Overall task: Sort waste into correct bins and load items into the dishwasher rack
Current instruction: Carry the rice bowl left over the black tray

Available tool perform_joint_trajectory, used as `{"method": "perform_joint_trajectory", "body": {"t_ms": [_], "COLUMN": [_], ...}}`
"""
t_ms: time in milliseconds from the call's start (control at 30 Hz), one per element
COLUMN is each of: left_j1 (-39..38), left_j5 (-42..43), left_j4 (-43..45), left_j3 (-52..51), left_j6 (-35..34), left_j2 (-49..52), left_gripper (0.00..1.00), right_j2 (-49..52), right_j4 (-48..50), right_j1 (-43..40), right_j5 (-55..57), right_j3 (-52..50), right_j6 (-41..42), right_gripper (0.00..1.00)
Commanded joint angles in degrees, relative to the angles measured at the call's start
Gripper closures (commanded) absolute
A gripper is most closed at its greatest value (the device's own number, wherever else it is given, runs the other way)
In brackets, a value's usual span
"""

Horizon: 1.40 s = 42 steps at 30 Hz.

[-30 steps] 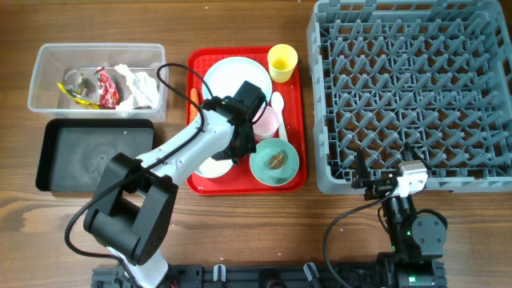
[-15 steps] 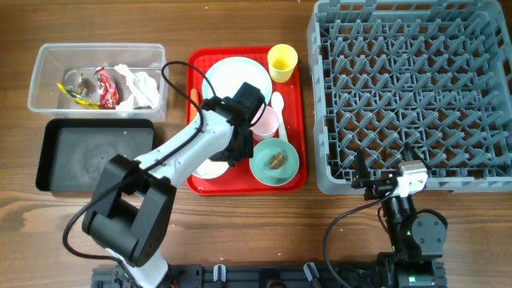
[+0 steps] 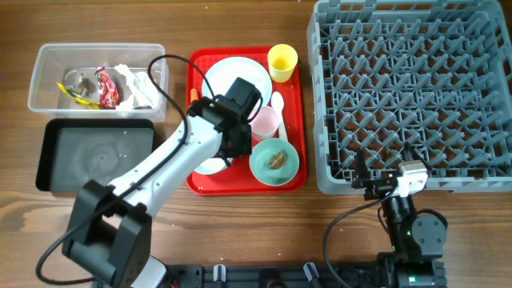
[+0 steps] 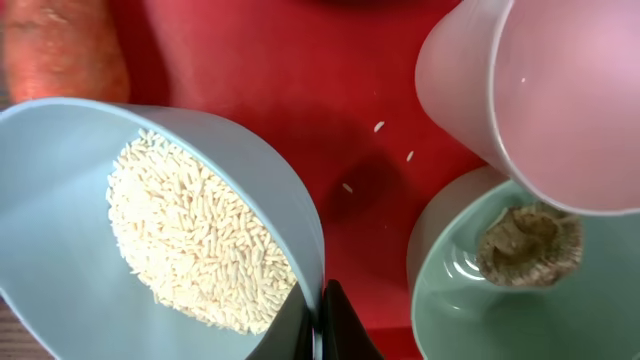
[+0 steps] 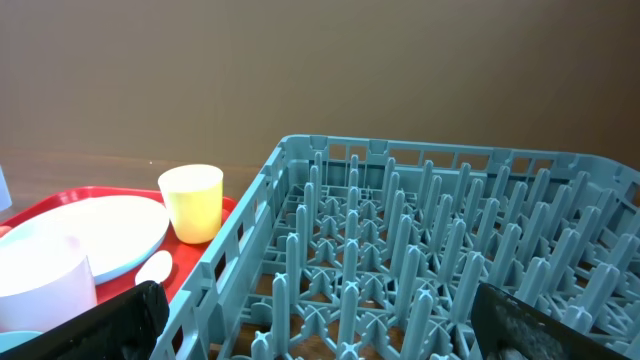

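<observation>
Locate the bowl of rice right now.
The bowl of rice fills the lower left of the left wrist view, its rim pinched by the left gripper, over the red tray, with the carrot above and the pink cup to its right.

Bowl (image 3: pixel 274 161), pale green: 2 — one pinched by its rim in the left gripper (image 4: pixel 316 318), one just beside it.
Cups (image 3: pixel 265 122): 2 — pink beside the gripper, the yellow cup (image 3: pixel 282 62) farther off.
Plate (image 3: pixel 232 76): 1.
Spoon (image 3: pixel 277 101): 1.
Carrot (image 4: pixel 65 50): 1.
Brown lump (image 4: pixel 528 245): 1.
Loose rice grains (image 4: pixel 380 126) ahead of the gripper: 3.
Red tray (image 3: pixel 294 120): 1.
Rack (image 3: pixel 408 96): 1.
Clear tub (image 3: pixel 50 68): 1; black tray (image 3: pixel 92 156): 1 — both well away from the gripper.
Wrappers (image 3: pixel 106 88): 2.
Tissue (image 3: pixel 140 86): 1.
</observation>
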Motion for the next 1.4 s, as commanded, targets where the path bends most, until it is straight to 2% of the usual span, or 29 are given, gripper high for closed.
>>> {"method": "perform_joint_trajectory", "body": {"t_ms": [0,267,400,600,900,1200,1367], "left_j1": [1.9,11.9,18.9,30.3,47.1,61.7,65.5], "left_j5": [-0.2,-0.2,1.1,1.1,2.4,15.2,21.7], "left_j4": [-1.3,-4.2,-4.7,-4.0,-1.3,0.8,4.3], "left_j3": [1.4,2.4,3.9,4.0,4.0,3.6,1.5], "left_j6": [2.3,4.0,6.6,6.8,9.0,15.3,17.5], "left_j2": [-2.6,-6.6,-11.4,-16.4,-16.4,-14.4,-11.2], "left_gripper": [0.96,0.96,0.96,0.96,0.96,0.96,0.96], "right_j2": [-0.5,-0.5,-0.5,-0.5,-0.5,-0.5,-0.5], "right_j4": [0.2,0.2,0.2,0.2,0.2,0.2,0.2], "right_j1": [-0.3,-0.3,-0.3,-0.3,-0.3,-0.3,-0.3], "right_j5": [-0.9,-0.9,-0.9,-0.9,-0.9,-0.9,-0.9], "right_j3": [-0.1,-0.1,-0.1,-0.1,-0.1,-0.1,-0.1], "right_j6": [-0.6,-0.6,-0.6,-0.6,-0.6,-0.6,-0.6], "right_gripper": [0.0,0.0,0.0,0.0,0.0,0.0,0.0]}}
